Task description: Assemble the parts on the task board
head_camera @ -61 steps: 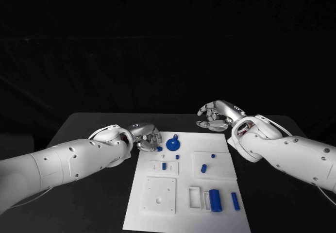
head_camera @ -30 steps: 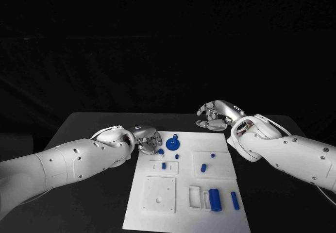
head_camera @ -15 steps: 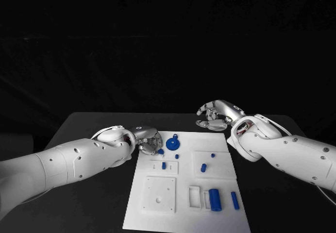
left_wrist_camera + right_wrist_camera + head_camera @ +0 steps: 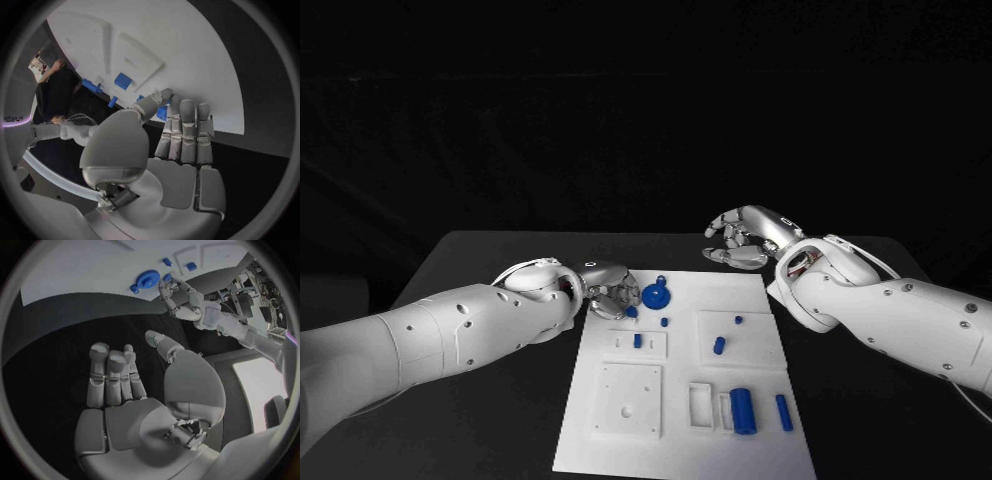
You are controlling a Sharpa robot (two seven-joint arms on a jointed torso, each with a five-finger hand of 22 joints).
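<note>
Head view: white task board (image 4: pixel 678 440) lies lengthwise in the middle of the black table (image 4: pixel 473 250). Left hand (image 4: pixel 606 288) sits at the board's far left corner, fingers bunched over a small blue part (image 4: pixel 630 311) at the board's edge; contact looks like a pinch, though the fingertips hide most of it. Just beside it, a blue gear (image 4: pixel 655 294) lies flat on the board. Further parts: a short peg (image 4: pixel 664 322), a peg (image 4: pixel 638 341) in a raised white block, a peg (image 4: pixel 720 346) mid-board, a large cylinder (image 4: pixel 743 411) and a slim rod (image 4: pixel 783 413) near the near end. Right hand (image 4: pixel 750 238) hovers off the board's far right corner, fingers curled inward, holding nothing.

Left wrist view: left hand (image 4: pixel 172 145) with fingers bent and pressed side by side, thumb closing toward them on a blue part (image 4: pixel 162 113) at the board (image 4: pixel 206 60) edge.

Right wrist view: right hand (image 4: pixel 134 390) over bare table, fingers folded together, empty. Gear (image 4: pixel 145 279) on the board (image 4: pixel 81 270) beyond, left hand (image 4: pixel 175 292) next to it.
</note>
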